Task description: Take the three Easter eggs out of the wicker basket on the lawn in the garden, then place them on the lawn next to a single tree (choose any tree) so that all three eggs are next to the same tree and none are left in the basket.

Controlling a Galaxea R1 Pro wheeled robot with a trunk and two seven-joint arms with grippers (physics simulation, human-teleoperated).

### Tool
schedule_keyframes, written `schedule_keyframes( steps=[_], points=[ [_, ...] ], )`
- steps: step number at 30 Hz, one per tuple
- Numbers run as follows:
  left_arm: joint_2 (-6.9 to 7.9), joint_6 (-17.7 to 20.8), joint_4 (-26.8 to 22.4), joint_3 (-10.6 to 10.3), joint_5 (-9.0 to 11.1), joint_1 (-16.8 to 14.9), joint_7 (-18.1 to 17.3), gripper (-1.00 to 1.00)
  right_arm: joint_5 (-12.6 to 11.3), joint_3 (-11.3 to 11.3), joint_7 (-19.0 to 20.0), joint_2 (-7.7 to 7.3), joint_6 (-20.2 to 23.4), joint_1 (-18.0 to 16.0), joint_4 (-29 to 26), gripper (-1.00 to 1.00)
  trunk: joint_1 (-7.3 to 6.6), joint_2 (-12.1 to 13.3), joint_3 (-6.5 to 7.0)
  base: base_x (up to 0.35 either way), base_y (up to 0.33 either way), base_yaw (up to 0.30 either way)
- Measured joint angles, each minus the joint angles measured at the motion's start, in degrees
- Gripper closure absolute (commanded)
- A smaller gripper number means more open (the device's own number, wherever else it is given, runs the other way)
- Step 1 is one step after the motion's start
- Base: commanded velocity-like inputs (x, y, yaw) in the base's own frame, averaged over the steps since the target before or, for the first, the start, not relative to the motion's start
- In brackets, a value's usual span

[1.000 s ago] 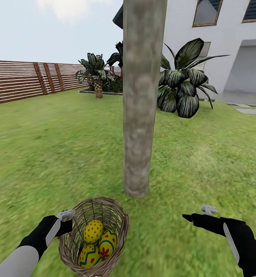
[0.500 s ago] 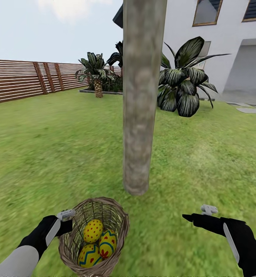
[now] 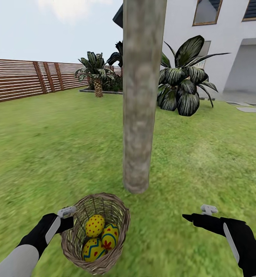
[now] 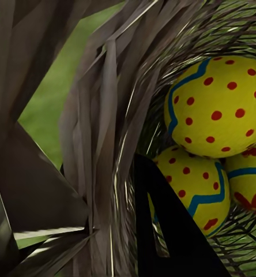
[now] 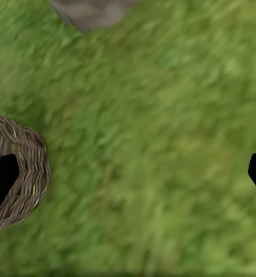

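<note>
Basket of brown open-woven twigs, yellow eggs — blue zigzags, red dots

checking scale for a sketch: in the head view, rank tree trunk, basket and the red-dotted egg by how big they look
1. tree trunk, largest by far
2. basket, though it sits nearer the camera
3. red-dotted egg, smallest, inside the basket

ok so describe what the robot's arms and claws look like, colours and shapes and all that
Both arms have pale grey-white forearm shells that turn into glossy black wrist sections with a light grey strip along them. The left claw and the right claw each carry a small light grey block near the tip. The fingers are flat, black and taper to points. No cables or markings are visible.
</note>
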Motion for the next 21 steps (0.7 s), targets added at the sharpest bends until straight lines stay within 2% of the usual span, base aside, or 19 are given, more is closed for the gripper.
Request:
schedule_keyframes(
  steps=[11,12,13,21],
  points=[
    [0.07,0.09,0.06,0.28,-0.40,-0.02,-0.52,1.00,-0.08,0.00,0.02,0.00,-1.06,-0.03,0.09,-1.00,0.00,0.00,0.00,0.000,0.000,0.000],
    [0.07,0.09,0.02,0.32,-0.49,0.01,-0.59,-1.00,-0.08,0.00,0.02,0.00,-1.06,0.00,0.09,-1.00,0.01,0.00,0.00,0.000,0.000,0.000],
    [0.09,0.30,1.79,0.34,-2.89,0.04,0.28,-1.00,-0.07,0.00,0.02,0.00,-1.06,-0.02,0.09,-1.00,0.02,0.02,-0.02,0.000,0.000,0.000],
    [0.23,0.29,1.78,0.34,-2.83,0.03,0.28,-1.00,-0.07,0.00,0.01,0.00,-1.06,-0.01,0.09,-1.00,0.02,0.02,-0.01,0.000,0.000,0.000]
  ],
)
